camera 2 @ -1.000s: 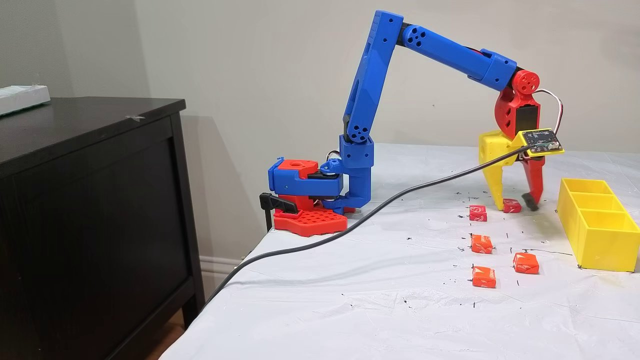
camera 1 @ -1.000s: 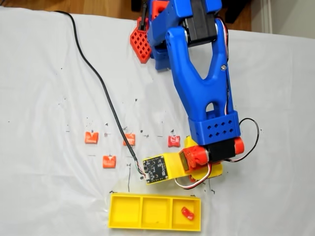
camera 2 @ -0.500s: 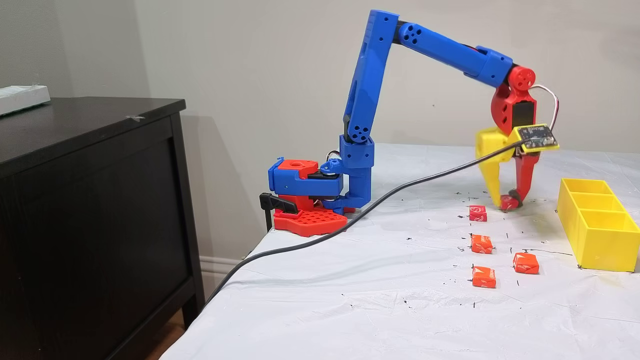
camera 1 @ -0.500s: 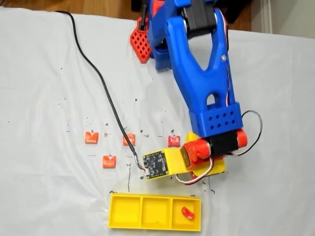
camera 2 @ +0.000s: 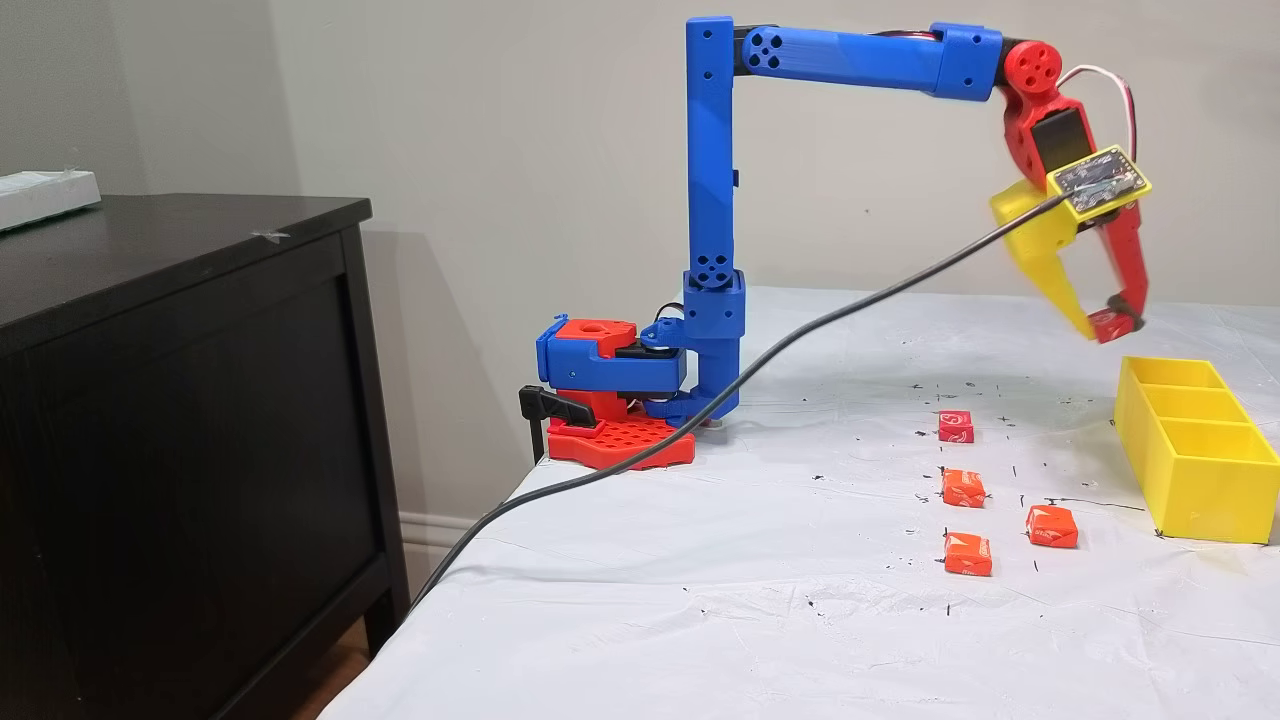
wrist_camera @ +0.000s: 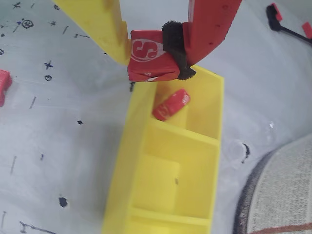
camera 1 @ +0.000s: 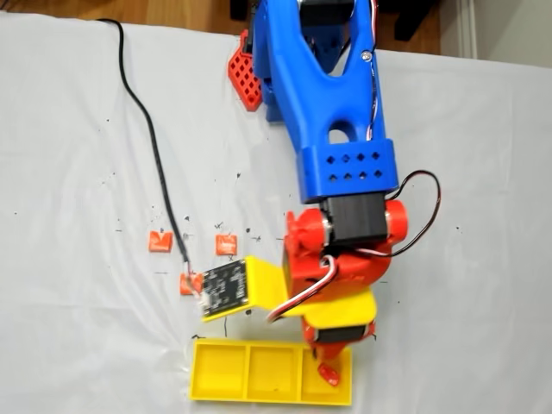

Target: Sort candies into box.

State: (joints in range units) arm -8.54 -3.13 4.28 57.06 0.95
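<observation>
A white cloth with small black marks covers the tabletop [camera 2: 760, 560]. The hand [wrist_camera: 155, 57] pinches one candy [wrist_camera: 148, 62] high above the far end of the box [camera 2: 1190, 470], probably to drop it beside the candy already inside [wrist_camera: 171, 104]. Four more candies [camera 2: 967, 488] wait on the cloth left of the box.

I think I am working in a home room, not in a lab. My table [camera 2: 760, 600] is covered with a wrinkled white cloth with small black marks. At the left in a fixed view stands a dark wooden cabinet [camera 2: 190, 400], against a plain painted wall [camera 2: 480, 130] with a white baseboard [camera 2: 440, 525]. At the far edge in a fixed view I see a wooden floor [camera 1: 138, 13].
</observation>
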